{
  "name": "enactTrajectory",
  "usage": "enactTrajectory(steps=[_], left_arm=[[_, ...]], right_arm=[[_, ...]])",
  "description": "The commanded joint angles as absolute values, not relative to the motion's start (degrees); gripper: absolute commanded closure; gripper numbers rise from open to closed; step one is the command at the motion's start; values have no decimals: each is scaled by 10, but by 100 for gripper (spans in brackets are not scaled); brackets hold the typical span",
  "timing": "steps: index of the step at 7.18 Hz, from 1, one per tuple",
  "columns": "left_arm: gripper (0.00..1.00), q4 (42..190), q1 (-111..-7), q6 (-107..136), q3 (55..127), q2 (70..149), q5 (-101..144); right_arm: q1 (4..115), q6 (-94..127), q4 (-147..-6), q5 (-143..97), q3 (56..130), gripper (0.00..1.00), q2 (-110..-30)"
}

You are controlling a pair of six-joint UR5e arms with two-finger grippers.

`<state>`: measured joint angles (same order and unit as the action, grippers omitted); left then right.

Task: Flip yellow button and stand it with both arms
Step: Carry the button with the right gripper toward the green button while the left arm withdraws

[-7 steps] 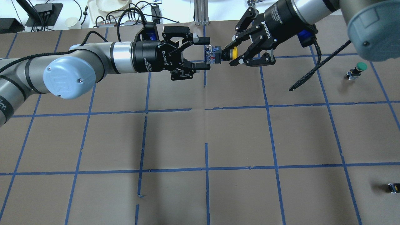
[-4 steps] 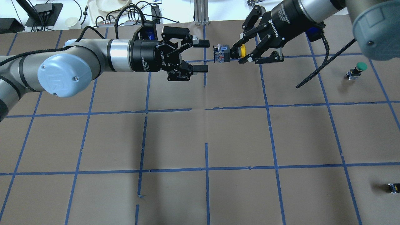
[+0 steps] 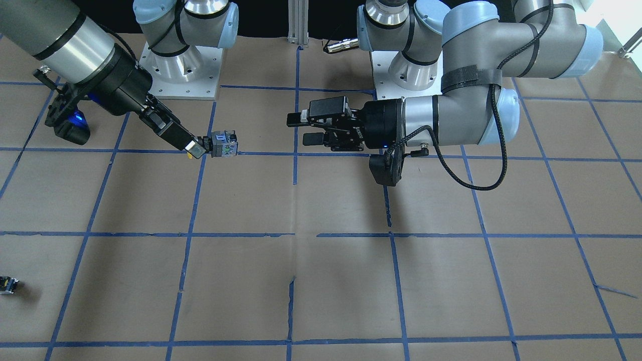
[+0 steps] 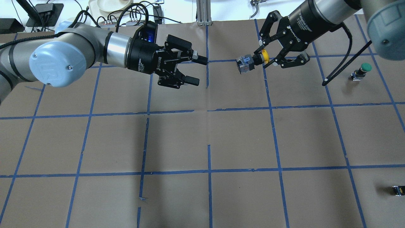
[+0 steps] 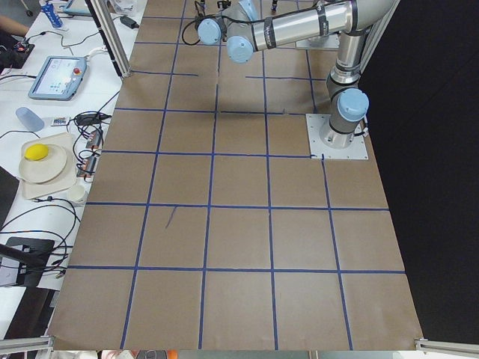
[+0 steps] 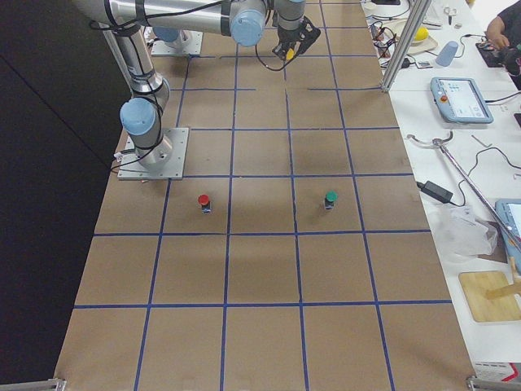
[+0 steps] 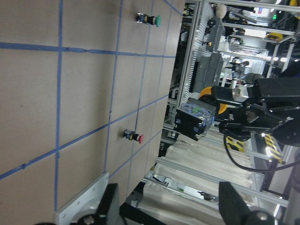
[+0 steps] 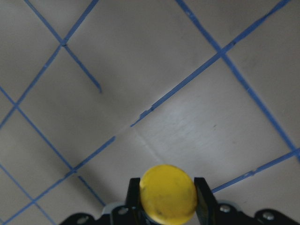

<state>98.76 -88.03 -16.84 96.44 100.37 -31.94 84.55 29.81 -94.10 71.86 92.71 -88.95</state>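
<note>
Left arm [image 4: 57, 63]: reaches in over the brown table [image 4: 240, 139] with its blue tape grid, wrist turned toward its partner

Left gripper [image 4: 197, 70]: fingers spread wide, nothing between them; it points at the grey end of the yellow button [image 4: 250, 62] and sits well apart from it, with bare paper and a tape line under the gap

Yellow button: held off the table in the right gripper [image 4: 265, 58], lying sideways; the cap is back toward that gripper's palm and the blocky body juts past the fingertips toward the left gripper; from the left wrist camera the yellow button [image 7: 197, 119] sits ahead, between the right gripper's two fingers

Right gripper: pinching the yellow cap from both sides; its wrist camera shows the cap [image 8: 168, 193] wedged between the two black fingers [image 8: 202, 192], table well below

Black cable [image 4: 341, 63]: hangs slantwise off the right arm behind the right gripper, between it and the green button [image 4: 362, 71]

Green button: stands upright on the table, well apart from the right gripper, on its wrist side

Red button [image 6: 203, 201]: upright on the table, apart from the green one, far from both grippers

Dark switch piece [image 4: 398, 190]: the red button's base, well apart from the right gripper
</note>
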Motion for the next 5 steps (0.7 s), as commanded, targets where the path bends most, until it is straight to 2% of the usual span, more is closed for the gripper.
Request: enactTrajectory(steps=[1,2,5], left_arm=[[22,905,-881,-124,961,1006,-466],[22,859,-882,-97,962,1010,-529],[19,825,-889,-90,935,1007,-714]], right_arm=[[844,129,-940,840,940,91,-891],[839,53,-953,878,957,92,-900],[723,-211,-1101,917,1049,93,-916]])
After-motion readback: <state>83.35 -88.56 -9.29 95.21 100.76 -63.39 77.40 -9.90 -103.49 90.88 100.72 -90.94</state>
